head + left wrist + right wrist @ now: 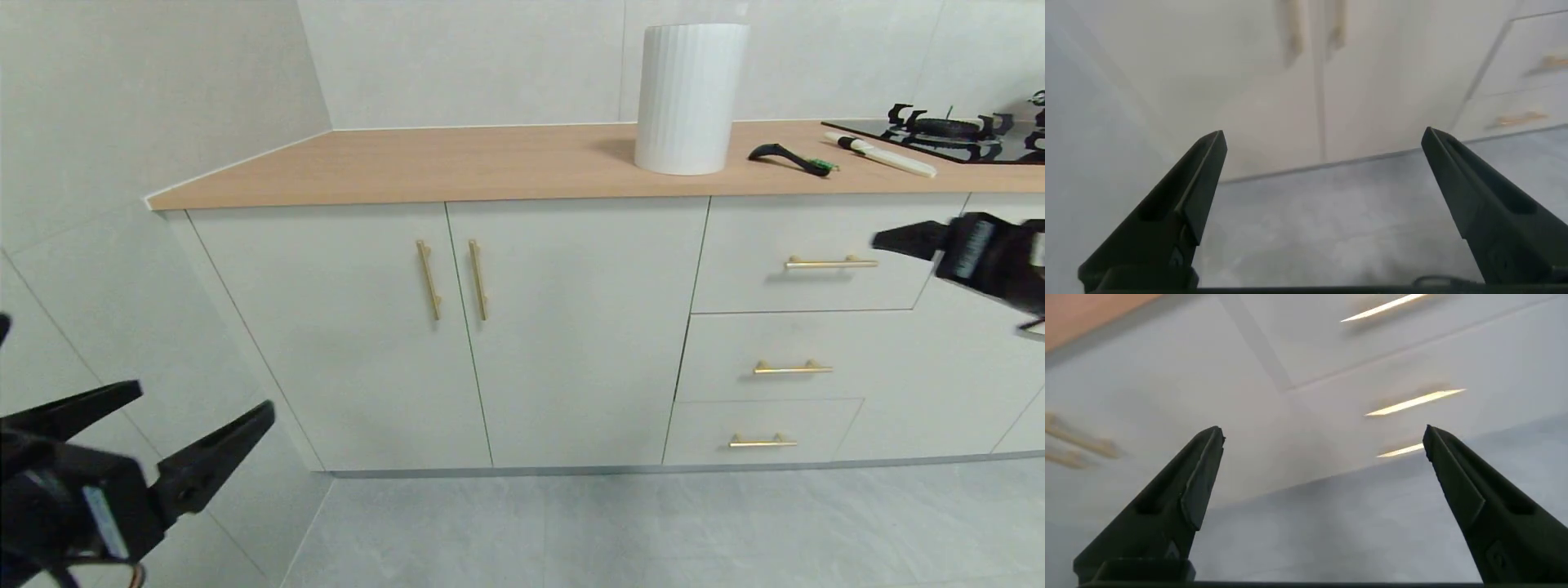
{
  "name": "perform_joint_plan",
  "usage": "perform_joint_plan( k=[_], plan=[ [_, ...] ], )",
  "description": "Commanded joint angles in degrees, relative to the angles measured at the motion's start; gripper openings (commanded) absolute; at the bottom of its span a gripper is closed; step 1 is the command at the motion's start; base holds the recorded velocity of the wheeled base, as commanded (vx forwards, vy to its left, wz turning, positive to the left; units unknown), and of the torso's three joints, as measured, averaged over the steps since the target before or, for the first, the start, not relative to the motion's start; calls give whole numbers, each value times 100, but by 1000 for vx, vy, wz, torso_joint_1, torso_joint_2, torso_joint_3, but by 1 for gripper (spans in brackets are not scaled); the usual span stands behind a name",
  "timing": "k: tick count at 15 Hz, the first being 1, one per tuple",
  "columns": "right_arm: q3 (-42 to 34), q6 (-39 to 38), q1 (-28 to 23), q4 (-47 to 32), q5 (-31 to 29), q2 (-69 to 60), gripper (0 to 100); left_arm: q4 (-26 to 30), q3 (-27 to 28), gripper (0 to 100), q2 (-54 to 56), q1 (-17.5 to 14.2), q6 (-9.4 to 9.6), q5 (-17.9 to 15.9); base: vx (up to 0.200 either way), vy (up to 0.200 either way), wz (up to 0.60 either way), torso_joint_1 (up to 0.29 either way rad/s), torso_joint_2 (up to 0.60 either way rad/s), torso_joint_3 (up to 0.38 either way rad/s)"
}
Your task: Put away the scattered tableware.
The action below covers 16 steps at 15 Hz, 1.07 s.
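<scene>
Two grippers are up in front of the kitchen cupboards, and both hold nothing. The left gripper sits at about 8 o'clock in the head view, low by the wall. Its two black fingers are spread wide, with only the cupboard doors and the floor between them. The right gripper is at about 3 o'clock, just beside the gold handle of the top drawer. Its fingers are spread wide too.

On the wooden counter, at about 1 to 2 o'clock, lie a black peeler and a white knife. They are near each other but not touching. Both lie above the right gripper and well apart from its fingers, and far from the left one. A tall white ribbed pot stands just beside the peeler. A black gas stove is just behind the knife.
</scene>
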<state>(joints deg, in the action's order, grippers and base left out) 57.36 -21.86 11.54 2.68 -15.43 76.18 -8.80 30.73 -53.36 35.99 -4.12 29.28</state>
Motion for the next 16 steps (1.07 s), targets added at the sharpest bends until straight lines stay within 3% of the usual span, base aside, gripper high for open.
perform_joint_plan(
  k=[1, 2, 3, 4, 5, 6, 7, 9, 10, 12, 14, 16],
  plan=[
    [-1992, 1201, -1216, -110, 67, -3382, 100, 291, -1438, 100, 2312, -769, 96, -1, 0, 0, 0, 0, 0, 0],
    [-2369, 1465, -1216, -145, 67, -4260, 100, 669, -1676, 100, 2954, -1111, 157, -1, 0, 0, 0, 0, 0, 0],
    [-2475, 1623, -1216, -242, 58, -4621, 100, 880, -1720, 100, 3209, -1261, 192, -1, 0, 0, 0, 0, 0, 0],
    [-2528, 1755, -1216, -734, 40, -5245, 100, 1241, -1746, 100, 3587, -1727, 201, -19, 0, 0, 0, 0, 0, 0],
    [-2563, 1755, -1216, -1059, 23, -5561, 100, 1320, -1834, 100, 3736, -2017, 201, -54, 0, 0, 0, 0, 0, 0],
    [-2739, 1764, -1216, -1402, 58, -6141, 100, 1320, -2159, 100, 4035, -2535, 236, -160, 0, 0, 0, 0, 0, 0],
    [-3037, 1764, -1216, -1560, 67, -6598, 100, 1328, -2379, 100, 4474, -2957, 421, -353, 0, 0, 0, 0, 0, 0],
    [-3459, 1764, -1190, -1569, 93, -7091, 100, 1328, -2730, 100, 5107, -3520, 544, -766, 0, 0, 0, 0, 0, 0],
    [-3653, 1773, -1102, -1560, 286, -7372, 100, 1302, -2748, 100, 5336, -3599, 658, -1065, 0, 0, 0, 0, 0, 0],
    [-3960, 1790, -1128, -1543, 867, -7618, 100, 1232, -2792, 100, 5336, -3599, 685, -1091, 0, 0, 0, 0, 0, 0],
    [-4496, 1790, -1128, -1464, 946, -7618, 100, 1161, -2827, 100, 5336, -3599, 685, -1311, 0, 0, 0, 0, 0, 0],
    [-5340, 2045, -1128, -927, 1086, -7618, 100, 1153, -2836, 100, 5336, -3599, 685, -1997, 0, 0, 0, 0, 0, 0]
  ],
)
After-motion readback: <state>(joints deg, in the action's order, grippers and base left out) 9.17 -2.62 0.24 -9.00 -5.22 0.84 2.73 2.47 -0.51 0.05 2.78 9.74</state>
